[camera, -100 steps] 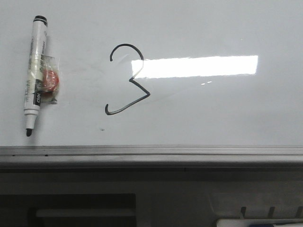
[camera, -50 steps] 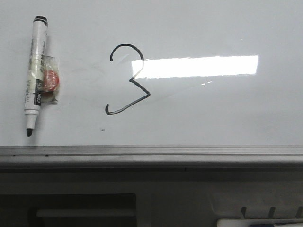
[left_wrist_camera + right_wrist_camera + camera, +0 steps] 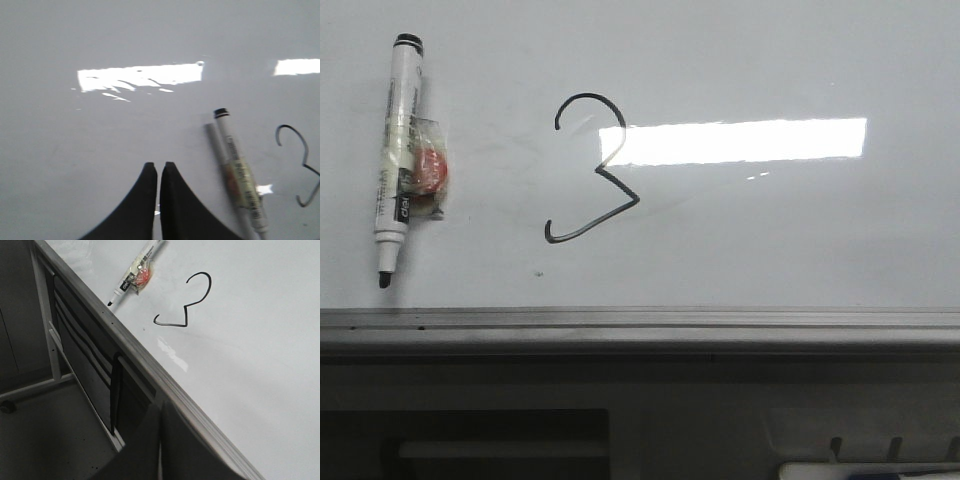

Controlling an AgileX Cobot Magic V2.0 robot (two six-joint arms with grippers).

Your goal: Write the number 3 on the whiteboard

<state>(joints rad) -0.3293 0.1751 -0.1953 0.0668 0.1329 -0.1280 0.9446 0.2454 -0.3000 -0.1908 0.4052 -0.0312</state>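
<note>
1. Black marker line forms the 3 (image 3: 592, 170) near the middle of the whiteboard (image 3: 770, 240), its top arc just touching the end of the bright light reflection (image 3: 740, 140); the figure looks complete, so the writing appears done.
2. The marker (image 3: 397, 160) lies flat on the board, well to the left of the 3, uncapped tip toward the grey edge rail (image 3: 640, 322); a clear wrap with a red patch (image 3: 425, 170) is taped to its barrel, probably to give a claw something to grip.
3. The left claw (image 3: 158, 170) hovers over bare board beside the marker, fingers pressed together and holding nothing, which suggests the pen was set down on purpose.
4. The right claw (image 3: 160, 412), likewise closed and empty, hangs off the board's near edge, clear of the work.
</note>
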